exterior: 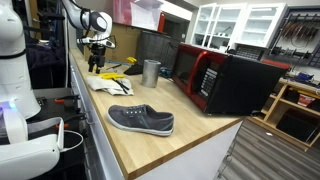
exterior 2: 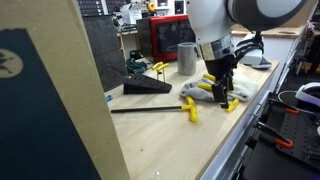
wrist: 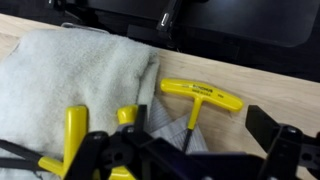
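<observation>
Wrenches (wrist: 200, 95) with yellow T-shaped handles lie on and beside a pale towel (wrist: 70, 70) on the wooden counter (exterior: 190, 125). In the wrist view one has its handle just off the towel's edge and its shaft running onto the cloth, while two more yellow handles sit on the towel nearer the camera. The gripper (exterior 2: 223, 95) hangs over the towel's edge, jaws spread wide and holding nothing (its tips look close to the cloth, but whether they touch it cannot be judged). In an exterior view a long wrench (exterior 2: 188, 109) lies on the counter just beside the towel. Beyond the towel stand a metal cup (exterior: 151, 72) and a red-fronted microwave (exterior: 225, 80); a grey shoe (exterior: 140, 120) lies well apart from the towel.
</observation>
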You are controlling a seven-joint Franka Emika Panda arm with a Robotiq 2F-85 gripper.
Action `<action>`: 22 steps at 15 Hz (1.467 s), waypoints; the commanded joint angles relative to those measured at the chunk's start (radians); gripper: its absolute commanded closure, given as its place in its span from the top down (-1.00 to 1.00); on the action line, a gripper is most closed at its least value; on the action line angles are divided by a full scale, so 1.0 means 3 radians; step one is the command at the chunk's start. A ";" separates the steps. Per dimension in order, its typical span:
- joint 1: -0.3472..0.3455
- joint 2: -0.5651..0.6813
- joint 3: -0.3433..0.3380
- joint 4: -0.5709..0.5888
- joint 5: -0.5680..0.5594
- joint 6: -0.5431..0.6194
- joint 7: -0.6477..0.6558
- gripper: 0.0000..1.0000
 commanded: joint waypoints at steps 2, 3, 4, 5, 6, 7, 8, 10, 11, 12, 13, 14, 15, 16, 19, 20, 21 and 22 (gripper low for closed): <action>-0.0011 -0.0083 -0.0021 -0.0037 0.0211 0.0125 0.0258 1.00; -0.0013 -0.0080 -0.0026 -0.0048 0.0255 0.0160 0.0301 1.00; -0.0013 -0.0082 -0.0027 -0.0062 0.0281 0.0193 0.0337 1.00; -0.0017 -0.0077 -0.0028 -0.0078 0.0278 0.0230 0.0390 1.00; -0.0022 -0.0068 -0.0030 -0.0090 0.0279 0.0251 0.0433 1.00; -0.0026 -0.0062 -0.0031 -0.0107 0.0270 0.0275 0.0478 1.00; -0.0032 -0.0058 -0.0033 -0.0123 0.0257 0.0292 0.0511 1.00; -0.0040 -0.0038 -0.0034 -0.0159 0.0234 0.0340 0.0577 0.50; -0.0044 -0.0032 -0.0033 -0.0179 0.0209 0.0363 0.0588 0.47; -0.0048 -0.0029 -0.0033 -0.0198 0.0202 0.0389 0.0592 0.31; -0.0054 -0.0017 -0.0033 -0.0210 0.0190 0.0410 0.0596 0.17; -0.0057 -0.0007 -0.0034 -0.0221 0.0185 0.0431 0.0597 0.02; -0.0057 -0.0004 -0.0033 -0.0220 0.0175 0.0455 0.0603 -0.15; -0.0055 -0.0010 -0.0030 -0.0223 0.0171 0.0464 0.0604 -0.28; -0.0054 -0.0016 -0.0027 -0.0230 0.0155 0.0502 0.0604 -0.72; -0.0052 -0.0014 -0.0025 -0.0231 0.0149 0.0514 0.0604 -0.88; -0.0052 -0.0021 -0.0024 -0.0233 0.0144 0.0516 0.0604 -0.98; -0.0050 -0.0032 -0.0023 -0.0237 0.0146 0.0522 0.0597 -1.00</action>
